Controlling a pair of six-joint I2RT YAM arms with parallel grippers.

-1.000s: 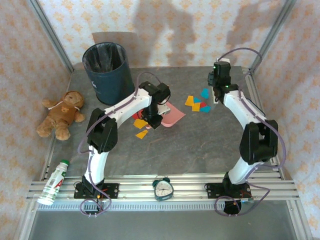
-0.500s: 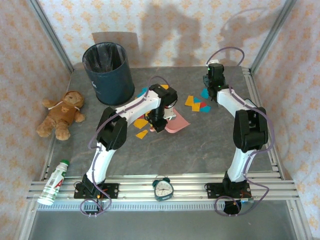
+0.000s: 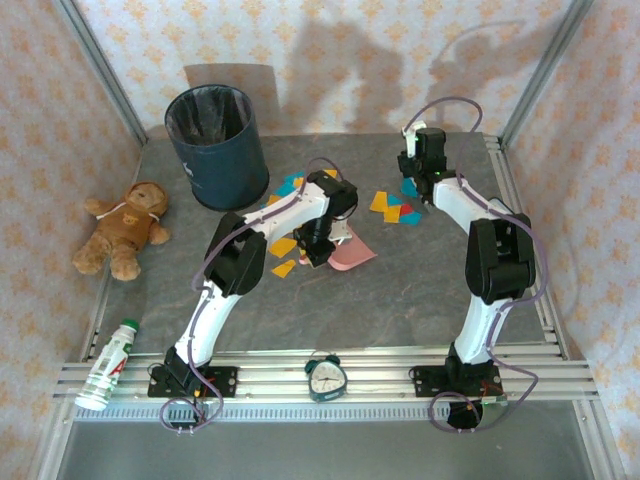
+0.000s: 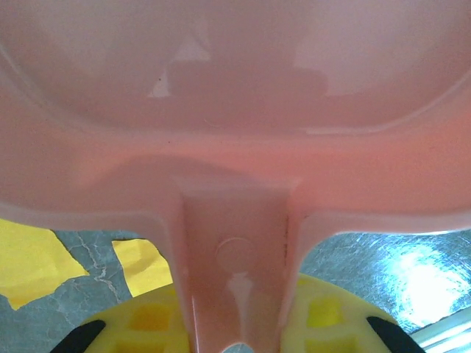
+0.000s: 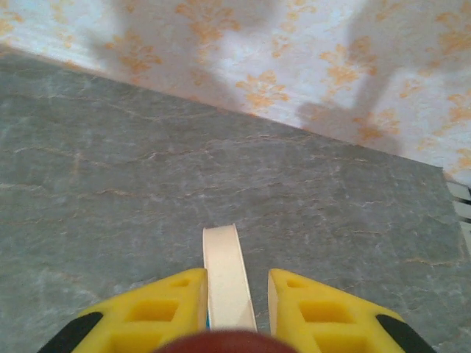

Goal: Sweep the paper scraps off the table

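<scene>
Small flat paper scraps in two clumps on the dark grey stone-patterned tabletop (image 3: 400, 300), mid-to-far zone. Right clump (image 3: 392, 208): yellow, red and teal pieces, close together. Left clump: yellow pieces (image 3: 284, 256) just beside the left arm, teal ones (image 3: 290, 183) further back.

Pink plastic dustpan (image 3: 352, 255) sits between the clumps, lip toward the right. Left end effector (image 4: 235, 316) is clamped narrow on its handle. Two yellow scraps (image 4: 44, 261) lie just beside the pan's back wall.

Right end effector (image 5: 235, 287) is closed tight on a flat cream strip (image 5: 224, 257) that pokes out past the fingertips. It sits behind the right clump, aimed at the patterned back wall (image 5: 294, 66), with bare stone ahead of it up to the far edge.

Edges:
- Aluminium rails (image 3: 512, 190) run along the right side and the near edge.
- Dark blue round bin (image 3: 215, 145) stands far-left, near the teal scraps.
- Brown teddy bear (image 3: 125, 228) lies at the left edge.
- White bottle with green cap (image 3: 108, 365) lies on the near-left rails.
- Small teal alarm clock (image 3: 325, 376) stands between the arm bases.

The near half between the arms is bare, so there is free room to move there.
</scene>
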